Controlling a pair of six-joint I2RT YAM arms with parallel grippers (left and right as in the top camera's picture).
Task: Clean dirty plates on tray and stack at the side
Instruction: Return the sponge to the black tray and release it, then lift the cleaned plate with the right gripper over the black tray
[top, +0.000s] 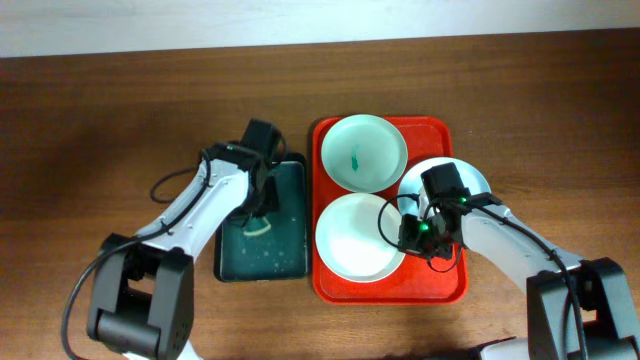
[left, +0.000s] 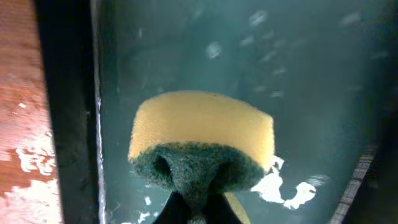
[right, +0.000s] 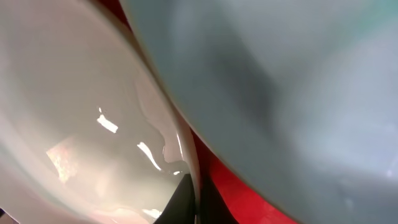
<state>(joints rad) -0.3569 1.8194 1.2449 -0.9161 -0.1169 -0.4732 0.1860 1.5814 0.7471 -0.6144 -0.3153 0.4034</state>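
The small tray (top: 285, 255) lies on the table (top: 100, 120), just left of the large tray (top: 440, 285); the sponge (left: 202, 134) is in the left gripper, above the small tray; in the large tray the rear plate (top: 363, 152) lies behind the front plate (top: 350, 240), edge to edge; the right plate (top: 470, 180) sits to their right, reaching over that tray's right rim.

The tray (top: 440, 285) is bright red. Of the three plates, the mint plate (top: 385, 140) is pale green with a small teal smear (top: 357, 158) at its centre, the white plate (top: 358, 237) is plain glossy white, and the blue-white plate (top: 478, 180) is very pale. The sponge tray (top: 285, 250) is dark green flecked with white. The sponge (left: 202, 127) is yellow with a dark green scouring face. The table (top: 100, 120) is reddish-brown wood grain.
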